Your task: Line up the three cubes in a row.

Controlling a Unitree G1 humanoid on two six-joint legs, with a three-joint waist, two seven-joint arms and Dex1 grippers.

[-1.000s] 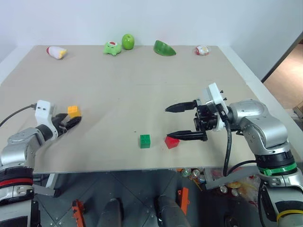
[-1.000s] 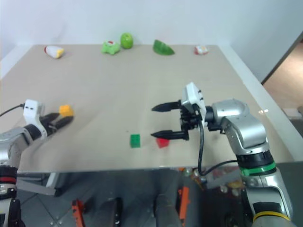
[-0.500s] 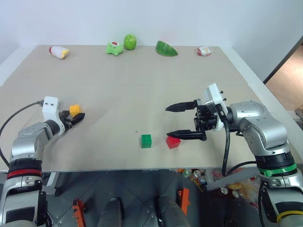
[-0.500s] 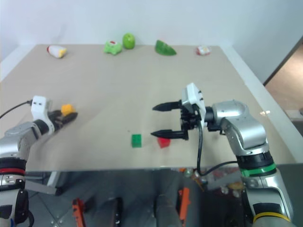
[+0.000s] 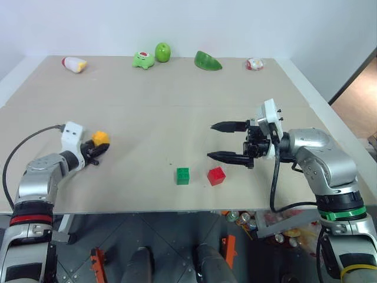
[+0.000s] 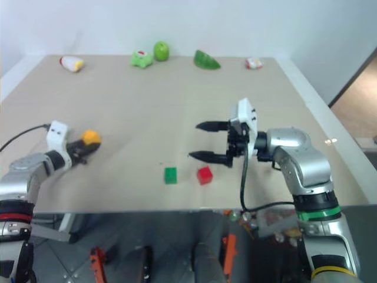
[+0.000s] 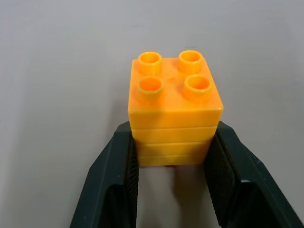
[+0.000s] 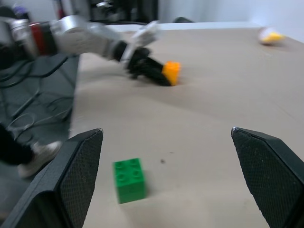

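On the wide beige counter (image 5: pixel 177 112), the left pincer (image 7: pixel 173 159) is clamped on the lower half of the small yellow-orange studded plastic cube (image 7: pixel 174 107), well apart from the small green studded plastic cube (image 5: pixel 182 175) and small red studded plastic cube (image 5: pixel 216 175) near the front edge. Such a shallow hold could let the cube pivot or slip during transfer. The right pincer (image 5: pixel 228 141), fully spread beside the red cube, could knock it out of line.

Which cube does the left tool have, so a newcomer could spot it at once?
Start at the beige table and go to its near left side, where the left tool is shut on the yellow-orange cube. It sits far from the green cube and red cube near the front edge, and is the only cube gripped.
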